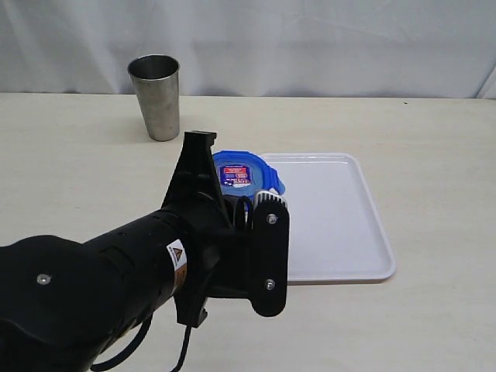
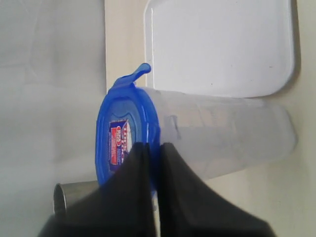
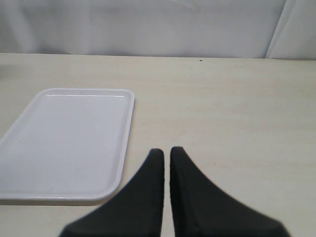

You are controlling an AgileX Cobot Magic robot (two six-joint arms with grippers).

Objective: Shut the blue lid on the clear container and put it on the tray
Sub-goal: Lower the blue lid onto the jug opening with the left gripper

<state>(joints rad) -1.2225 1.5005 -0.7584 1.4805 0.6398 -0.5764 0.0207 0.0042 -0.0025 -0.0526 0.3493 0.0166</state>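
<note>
While tray (image 1: 333,225) rests on beige tabletop (image 1: 77,155), white curtain (image 1: 310,39) behind.

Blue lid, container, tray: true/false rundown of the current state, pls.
1. The blue lid sits on the clear container. True.
2. The clear container stands on the tray. False: it stands on the table, beside the tray.
3. The right gripper is shut and empty. True.
4. Every lid flap is folded down. False: one flap flares outward.
5. The steel cup lies on its side. False: it stands upright.
</note>
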